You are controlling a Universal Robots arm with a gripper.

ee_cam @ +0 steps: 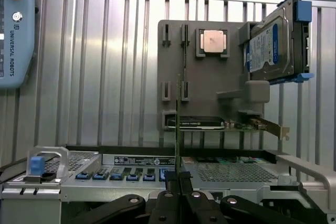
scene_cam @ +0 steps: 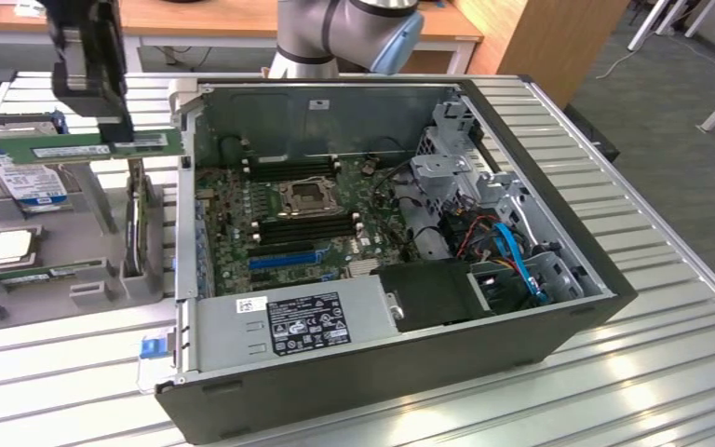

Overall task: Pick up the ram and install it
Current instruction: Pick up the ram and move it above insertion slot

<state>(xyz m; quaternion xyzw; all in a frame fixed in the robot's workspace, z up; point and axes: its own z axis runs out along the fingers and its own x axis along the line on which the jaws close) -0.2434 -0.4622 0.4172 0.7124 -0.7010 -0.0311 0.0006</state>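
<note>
The exterior view looks down slantwise on the case and the gray holder; the wrist view, past the gripper, faces that holder from above.

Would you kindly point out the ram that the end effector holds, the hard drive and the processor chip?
ram [scene_cam: 60,146]: exterior view, on the green board's face.
hard drive [ee_cam: 261,48]: wrist view, on its labelled face.
processor chip [ee_cam: 214,41]: wrist view, on the middle of its metal lid.

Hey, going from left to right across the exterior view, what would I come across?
From the left: processor chip → gripper holding the ram → blue tab on the corner of the computer case → processor socket → blue cables.
</note>
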